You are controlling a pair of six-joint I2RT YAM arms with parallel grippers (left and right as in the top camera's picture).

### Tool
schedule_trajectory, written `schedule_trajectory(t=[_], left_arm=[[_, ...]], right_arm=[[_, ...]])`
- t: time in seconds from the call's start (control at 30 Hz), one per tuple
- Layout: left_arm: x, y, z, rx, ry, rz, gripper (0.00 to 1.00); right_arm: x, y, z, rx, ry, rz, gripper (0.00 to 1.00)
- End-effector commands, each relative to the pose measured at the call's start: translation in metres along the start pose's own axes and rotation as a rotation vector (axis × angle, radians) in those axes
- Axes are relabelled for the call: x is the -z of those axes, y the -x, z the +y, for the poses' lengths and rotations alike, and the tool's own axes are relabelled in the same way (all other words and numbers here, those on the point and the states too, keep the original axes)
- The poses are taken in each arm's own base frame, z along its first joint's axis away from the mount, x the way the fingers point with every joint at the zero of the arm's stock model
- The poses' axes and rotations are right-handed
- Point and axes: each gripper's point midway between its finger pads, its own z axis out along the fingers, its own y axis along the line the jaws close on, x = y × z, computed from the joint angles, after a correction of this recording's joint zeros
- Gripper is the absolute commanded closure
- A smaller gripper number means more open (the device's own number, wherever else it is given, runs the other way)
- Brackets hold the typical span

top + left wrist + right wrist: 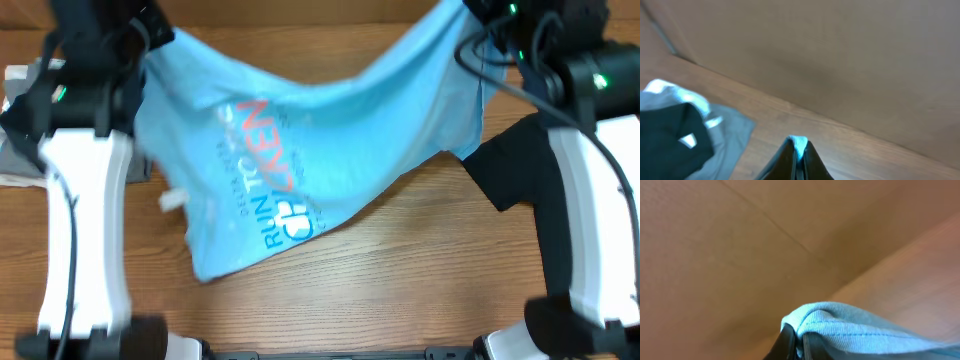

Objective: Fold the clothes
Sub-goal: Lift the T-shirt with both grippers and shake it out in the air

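A light blue T-shirt (300,150) with orange and dark blue lettering hangs stretched between my two grippers above the wooden table, sagging in the middle. Its lower edge trails on the table at the front left. My left gripper (150,35) is shut on one far corner; the left wrist view shows blue cloth (799,143) pinched between the fingertips (799,150). My right gripper (475,20) is shut on the other far corner; the right wrist view shows a fold of the shirt hem (840,325) held in the jaws (799,339).
A black garment (510,170) lies on the table at the right under my right arm. A pile of grey and black clothes (15,130) lies at the left edge, also in the left wrist view (685,140). A brown wall (840,60) stands behind the table.
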Motion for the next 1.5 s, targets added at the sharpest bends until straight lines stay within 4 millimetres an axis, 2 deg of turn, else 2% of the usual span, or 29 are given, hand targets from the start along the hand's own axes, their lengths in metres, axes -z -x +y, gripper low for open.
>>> schedule_trajectory(t=[0.0, 0.07, 0.13, 0.2, 0.3, 0.37, 0.47, 0.6, 0.8, 0.87, 0.97, 1.07, 1.13, 1.2, 1.33, 1.47], left_arm=[[-0.007, 0.045, -0.023, -0.075, -0.061, -0.118, 0.96], [0.003, 0.069, -0.030, -0.110, -0.075, -0.177, 0.96], [0.027, 0.092, -0.032, -0.132, -0.076, -0.228, 0.96], [0.058, 0.114, -0.028, -0.123, -0.058, -0.281, 0.96], [0.094, 0.125, -0.023, -0.116, -0.052, -0.306, 0.96], [0.105, 0.118, -0.018, -0.123, -0.042, -0.272, 0.96], [0.099, 0.090, -0.009, -0.124, -0.012, -0.154, 0.96], [0.075, 0.039, 0.006, -0.106, 0.053, 0.061, 0.96], [0.031, -0.052, 0.032, -0.105, 0.196, 0.438, 0.96], [0.014, -0.072, 0.036, -0.122, 0.225, 0.515, 0.96], [-0.006, -0.092, 0.040, -0.137, 0.252, 0.588, 0.96], [-0.010, -0.096, 0.041, -0.143, 0.262, 0.600, 0.96], [-0.005, -0.088, 0.040, -0.139, 0.257, 0.571, 0.96], [0.008, -0.074, 0.039, -0.131, 0.248, 0.521, 0.96], [0.055, -0.042, 0.037, -0.098, 0.214, 0.403, 0.96], [0.108, -0.025, 0.031, -0.060, 0.162, 0.320, 0.96]], right_arm=[[-0.017, 0.005, 0.033, 0.004, 0.182, 0.032, 0.96], [-0.015, 0.017, 0.045, 0.001, 0.241, -0.010, 0.96], [-0.004, 0.030, 0.049, -0.003, 0.262, -0.037, 0.96], [0.011, 0.043, 0.049, -0.008, 0.262, -0.059, 0.96], [0.028, 0.058, 0.043, -0.009, 0.241, -0.081, 0.96], [0.031, 0.060, 0.034, 0.008, 0.209, -0.074, 0.96], [0.025, 0.047, 0.017, 0.029, 0.145, -0.021, 0.96], [0.009, 0.014, -0.016, 0.060, 0.014, 0.114, 0.96], [-0.020, -0.055, -0.084, 0.045, -0.236, 0.377, 0.96], [-0.029, -0.067, -0.096, 0.026, -0.272, 0.409, 0.96], [-0.034, -0.072, -0.101, 0.017, -0.284, 0.417, 0.96], [-0.032, -0.066, -0.096, 0.020, -0.268, 0.397, 0.96], [-0.026, -0.056, -0.090, 0.024, -0.256, 0.358, 0.96], [-0.015, -0.042, -0.083, 0.030, -0.240, 0.308, 0.96], [0.017, -0.018, -0.062, 0.033, -0.180, 0.228, 0.96], [0.047, -0.014, -0.058, 0.034, -0.162, 0.212, 0.96]])
